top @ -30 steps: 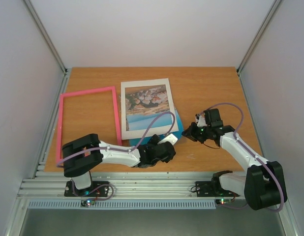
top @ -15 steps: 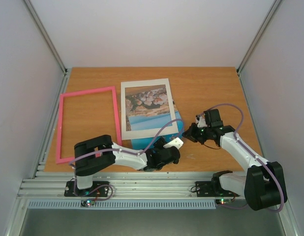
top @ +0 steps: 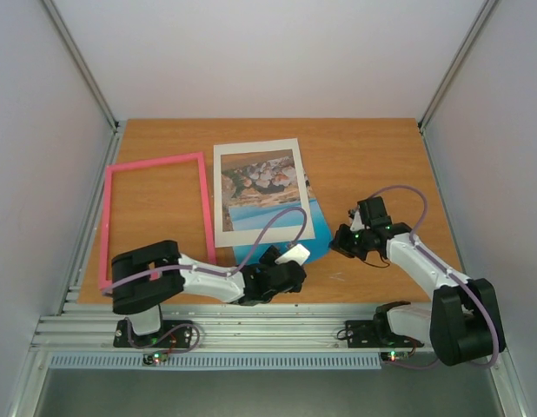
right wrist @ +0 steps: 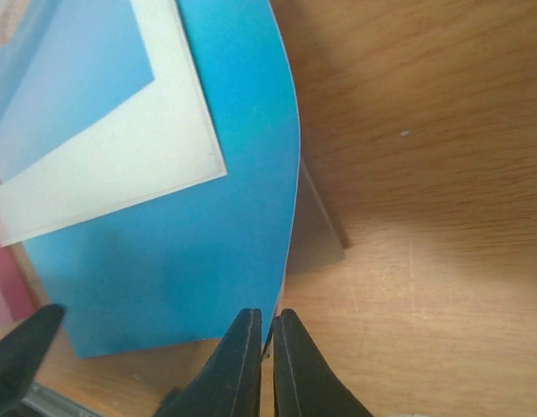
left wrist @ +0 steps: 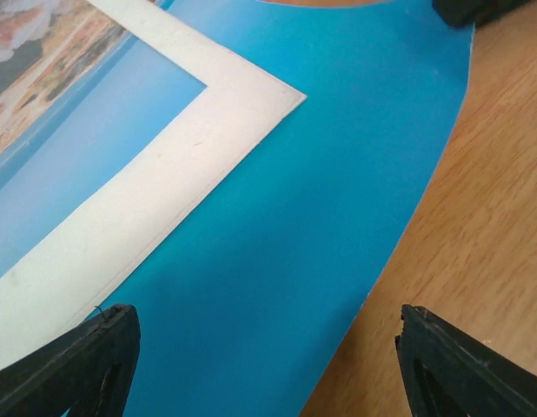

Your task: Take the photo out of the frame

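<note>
The left arm (top: 212, 276) had pulled back a bit; the left gripper (left wrist: 268, 369) hung wide open over the photo (left wrist: 277, 261), which lay half under the white mat (top: 255, 147). The frame (top: 155, 162) sat empty off to the left, so I'd call it mostly done, just the mat left to clear. Jaws of the right gripper (right wrist: 264, 347) looked closed at the photo's edge, grip unclear.

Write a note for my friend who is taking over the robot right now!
Left end effector: open, empty, above a near corner of the glossy blue seaside photo.
Right end effector: nearly shut, seemingly pinching the photo's raised right edge.
Thin pink rectangular frame: empty, flat on the wooden table, left side.
Done: photo and frame are apart.
Left: slide the photo out from under the white card mat.
</note>
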{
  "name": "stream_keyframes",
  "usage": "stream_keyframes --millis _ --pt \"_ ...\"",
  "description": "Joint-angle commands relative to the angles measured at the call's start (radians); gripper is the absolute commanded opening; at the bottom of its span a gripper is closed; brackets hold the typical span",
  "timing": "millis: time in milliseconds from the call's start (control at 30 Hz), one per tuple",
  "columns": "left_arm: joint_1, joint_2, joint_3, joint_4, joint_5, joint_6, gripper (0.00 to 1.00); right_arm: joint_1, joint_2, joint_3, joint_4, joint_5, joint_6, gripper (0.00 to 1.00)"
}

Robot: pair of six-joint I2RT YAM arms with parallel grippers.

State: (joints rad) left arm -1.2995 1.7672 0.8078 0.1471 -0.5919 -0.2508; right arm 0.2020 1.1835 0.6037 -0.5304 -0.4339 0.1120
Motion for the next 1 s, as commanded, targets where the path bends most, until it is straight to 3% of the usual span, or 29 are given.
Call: stream_keyframes --millis 0,300,967 --pt "0.018 -0.105 -0.052 -0.031 0.016 -0.106 0.82 -0.005 0.041 -0.036 0.081 0.010 -0.024 0.08" --pt "0.062 -0.265 -0.191 -0.091 0.070 -0.211 0.82 -0.042 0.088 -0.082 0.179 -0.020 -0.024 0.22" --pt "0.127 -0.415 -0.279 -0.108 0.183 -0.279 0.81 -0.108 0.279 -0.088 0.370 -0.167 0.029 0.28"
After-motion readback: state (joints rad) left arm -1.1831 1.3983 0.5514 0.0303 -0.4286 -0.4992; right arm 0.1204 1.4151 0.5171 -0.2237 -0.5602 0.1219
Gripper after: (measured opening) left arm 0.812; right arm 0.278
